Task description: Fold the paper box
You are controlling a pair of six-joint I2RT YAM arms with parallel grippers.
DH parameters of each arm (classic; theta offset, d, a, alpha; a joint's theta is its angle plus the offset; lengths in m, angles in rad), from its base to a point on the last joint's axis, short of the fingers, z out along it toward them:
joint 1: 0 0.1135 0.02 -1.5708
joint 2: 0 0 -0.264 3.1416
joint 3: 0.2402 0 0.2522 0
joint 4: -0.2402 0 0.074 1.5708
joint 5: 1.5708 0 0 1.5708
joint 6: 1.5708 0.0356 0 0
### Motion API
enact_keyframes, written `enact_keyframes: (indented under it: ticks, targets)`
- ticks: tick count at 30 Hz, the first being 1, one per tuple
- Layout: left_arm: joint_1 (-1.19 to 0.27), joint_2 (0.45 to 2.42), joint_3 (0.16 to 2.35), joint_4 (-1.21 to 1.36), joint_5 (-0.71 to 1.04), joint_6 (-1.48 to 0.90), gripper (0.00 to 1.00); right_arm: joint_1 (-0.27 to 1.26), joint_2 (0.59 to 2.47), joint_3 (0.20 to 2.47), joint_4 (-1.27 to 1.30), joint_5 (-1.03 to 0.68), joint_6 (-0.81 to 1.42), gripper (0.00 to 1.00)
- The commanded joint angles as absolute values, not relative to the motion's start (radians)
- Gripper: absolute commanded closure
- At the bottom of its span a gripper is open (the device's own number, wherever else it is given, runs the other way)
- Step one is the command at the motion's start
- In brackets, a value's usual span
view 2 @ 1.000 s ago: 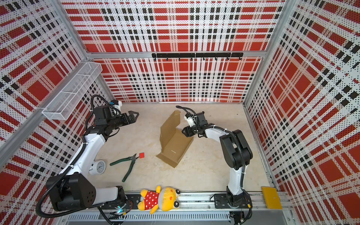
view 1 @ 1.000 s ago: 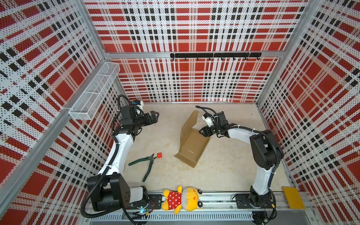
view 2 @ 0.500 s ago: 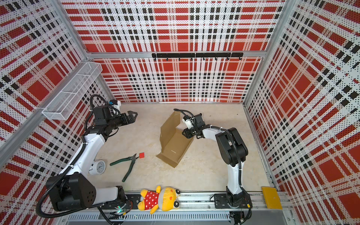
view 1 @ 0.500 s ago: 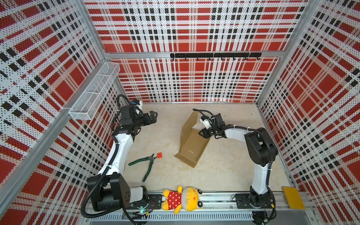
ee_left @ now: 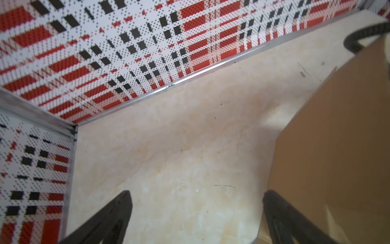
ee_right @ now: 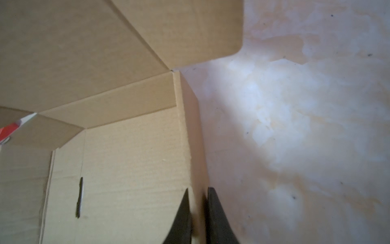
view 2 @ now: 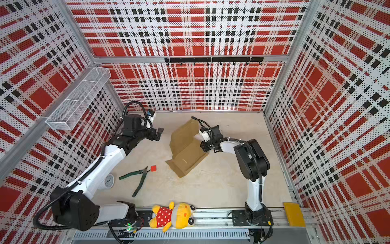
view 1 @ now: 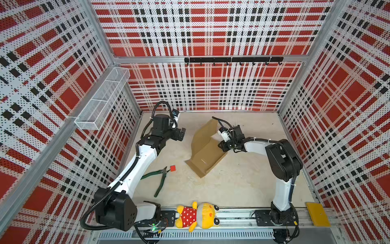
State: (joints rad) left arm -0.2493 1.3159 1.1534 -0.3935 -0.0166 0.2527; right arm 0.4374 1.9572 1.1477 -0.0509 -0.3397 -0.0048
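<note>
On the surface [view 1: 242, 186], we are erecting the half-folded paper box [view 1: 203, 152]: our right pincer [ee_right: 198, 190] is pinching its raised side wall [ee_right: 194, 137]; farther back, our left pincer [ee_left: 196, 193] is hovering spread, apart. Next, likely: creasing that wall upright.

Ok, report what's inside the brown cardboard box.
Nothing in the brown corrugated cardboard box: just its bare, slitted floor panel. The right gripper pinches one side wall. The tabletop beneath is hidden.

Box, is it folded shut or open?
Open, partly folded: the box has one panel and a side wall raised; the right gripper pinches that wall.
</note>
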Motion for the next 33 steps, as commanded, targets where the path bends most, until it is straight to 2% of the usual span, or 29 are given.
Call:
enact_keyframes:
  ticks: [1,19,27,33]
  targets:
    - [-0.272,1.286,1.140,-0.392,-0.128,0.374,0.00,0.440,1.907,1.101,0.001,-0.298,0.032,0.88]
    - [-0.504,1.285,1.048,-0.316,-0.216,0.502,0.01,0.440,1.744,0.908,0.075,-0.092,0.195,0.90]
    - [-0.555,1.304,1.011,-0.319,-0.088,0.444,0.01,0.440,1.715,0.873,0.093,-0.059,0.251,0.89]
    - [-0.534,1.345,0.986,-0.296,0.042,0.234,0.01,0.440,1.660,0.814,0.130,-0.049,0.300,0.89]
